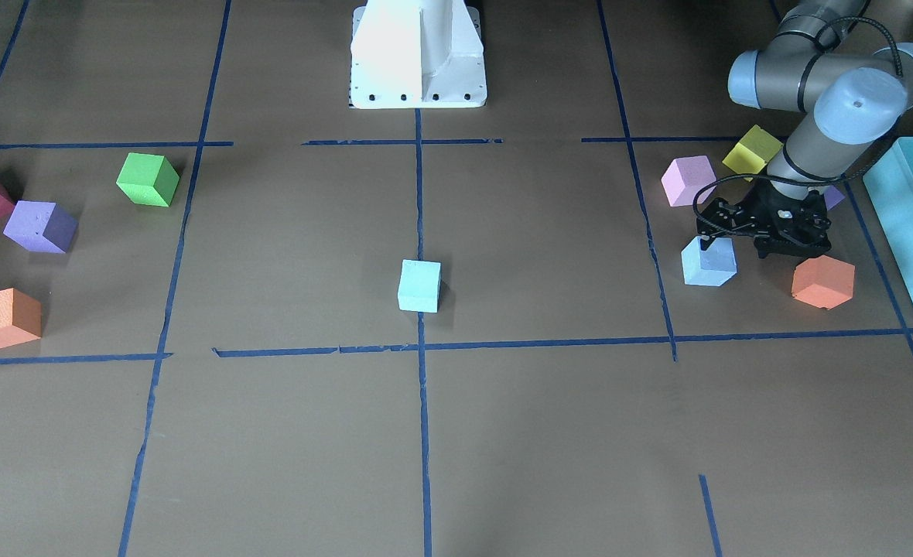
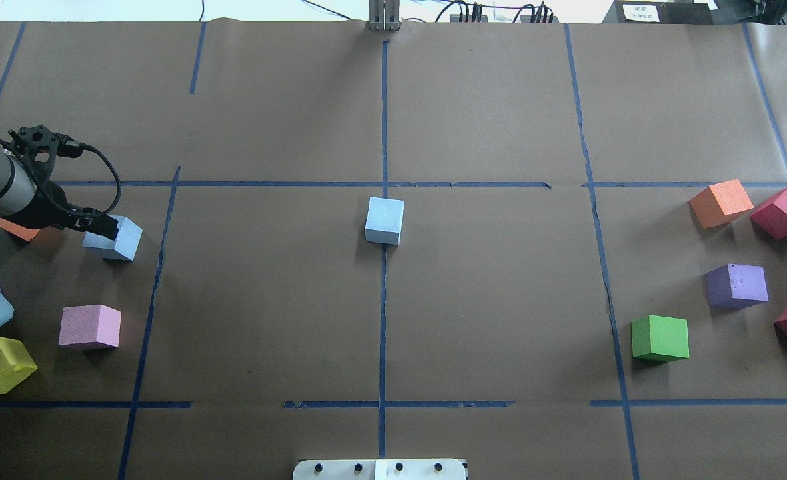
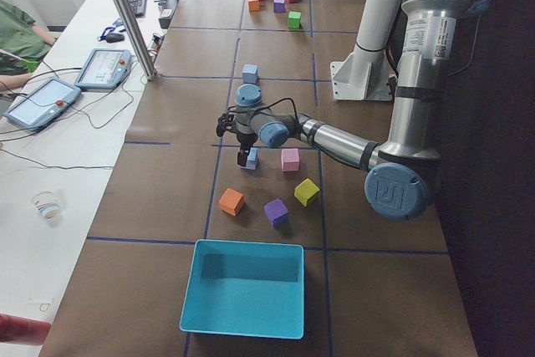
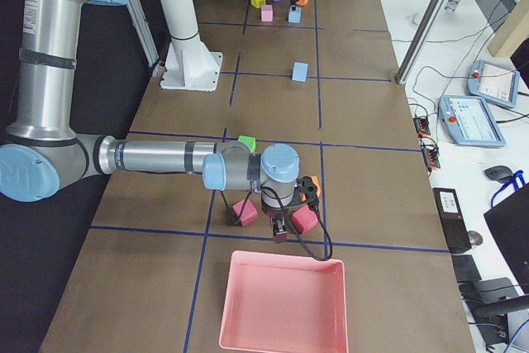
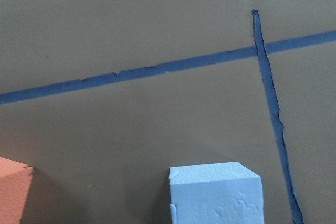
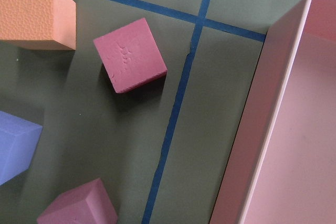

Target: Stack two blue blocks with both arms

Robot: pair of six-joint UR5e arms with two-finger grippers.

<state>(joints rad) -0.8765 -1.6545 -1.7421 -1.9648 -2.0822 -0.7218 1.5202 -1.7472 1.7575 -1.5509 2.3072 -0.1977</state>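
One pale blue block [image 1: 418, 285] stands alone at the table's centre on the middle tape line; it also shows in the overhead view [image 2: 385, 220]. The second blue block [image 1: 709, 263] lies on my left side, also in the overhead view [image 2: 115, 240], and fills the bottom of the left wrist view [image 5: 215, 195]. My left gripper [image 1: 758, 244] hangs low over it, open, one finger just above the block's top. My right gripper [image 4: 281, 236] hovers over maroon cubes [image 6: 130, 54] near the pink tray; it is open.
An orange cube [image 1: 822, 280], a pink cube [image 1: 687, 179] and a yellow cube [image 1: 752, 149] surround the left gripper. A turquoise box [image 1: 909, 224] lies beyond them. Green [image 1: 148, 179], purple [image 1: 39, 226] and orange [image 1: 4, 317] cubes lie on my right. The pink tray [image 6: 283, 129] is at that end.
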